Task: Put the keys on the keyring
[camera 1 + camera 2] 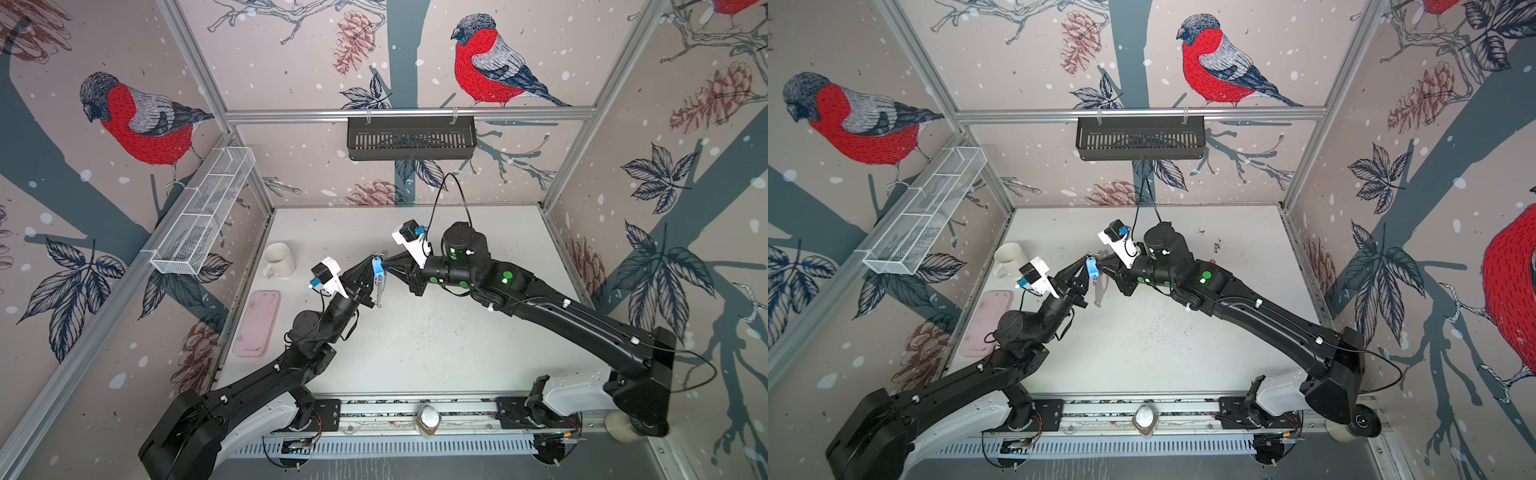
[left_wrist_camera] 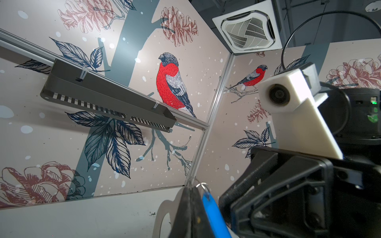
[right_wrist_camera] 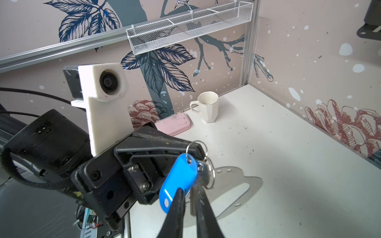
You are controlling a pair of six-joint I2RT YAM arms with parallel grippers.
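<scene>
Keys (image 3: pixel 202 173) are in the air, left of the middle of the table (image 3: pixel 288 164), held between my two tools and well clear of the surface. The blue tag (image 1: pixel 377 268) hangs with them. The red tag shows in no view.

My left gripper (image 3: pixel 199 149) is pressed together at the tip, pinching the bunch by its split ring (image 3: pixel 196 141). My right gripper (image 3: pixel 190 188) comes in from the opposite side. Its fingers (image 3: pixel 177 208) stand either side of a key shank, just beside the blue tag, with a thin gap showing. Whether they bite or only flank it, I cannot tell.

Progress, my judgement: the pickup is done and the bunch is in hand, but nothing is hung yet. I cannot pick out a holder for certain anywhere. The dark slatted rack (image 1: pixel 411 137) on the back rail and the white mesh basket (image 1: pixel 203 216) on the side wall are the only fixtures, and I can make out no loops on either. Left to do: find the holder, present the ring, thread it, let go. I make it under halfway.

Writing: none legible. The tag's white label window (image 3: pixel 166 203) looks blank. The mug (image 3: pixel 207 107) and pink case (image 3: pixel 175 124), near the left wall, look unmarked. The green patches on my right arm carry no text I can read.
</scene>
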